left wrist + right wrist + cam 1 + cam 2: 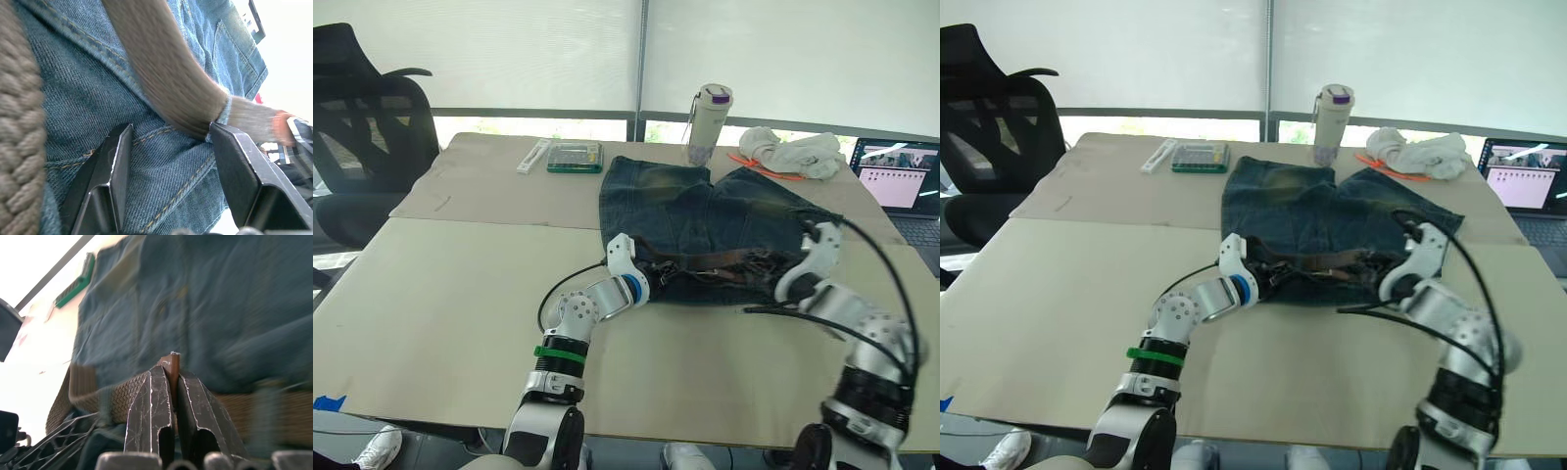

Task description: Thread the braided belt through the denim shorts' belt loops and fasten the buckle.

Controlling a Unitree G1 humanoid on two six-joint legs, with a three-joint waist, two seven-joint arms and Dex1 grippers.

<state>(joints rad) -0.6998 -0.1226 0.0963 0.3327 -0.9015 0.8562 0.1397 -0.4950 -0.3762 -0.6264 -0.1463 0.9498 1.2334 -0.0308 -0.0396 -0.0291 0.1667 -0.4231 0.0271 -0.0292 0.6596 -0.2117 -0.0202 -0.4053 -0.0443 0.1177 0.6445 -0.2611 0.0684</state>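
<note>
Faded blue denim shorts (pixel 705 220) lie flat on the beige tabletop (pixel 460 284), a woven dark brown braided belt (pixel 715 262) along the waistband. Left gripper (pixel 168 147) jaws stand apart over twill denim at the shorts' 8 o'clock; right gripper (pixel 172 382) jaws are clamped on the belt's smooth brown tip at 4 o'clock.

The shorts (pixel 705 220) are showing faded blue denim with paler worn patches and tan stitching. The belt (pixel 122 399) is showing a brown braided weave. A green box (pixel 574 157), a white cloth (pixel 793 152) over something orange, and a purple-capped bottle (pixel 709 122) are sitting on the beige table (pixel 460 284).
</note>
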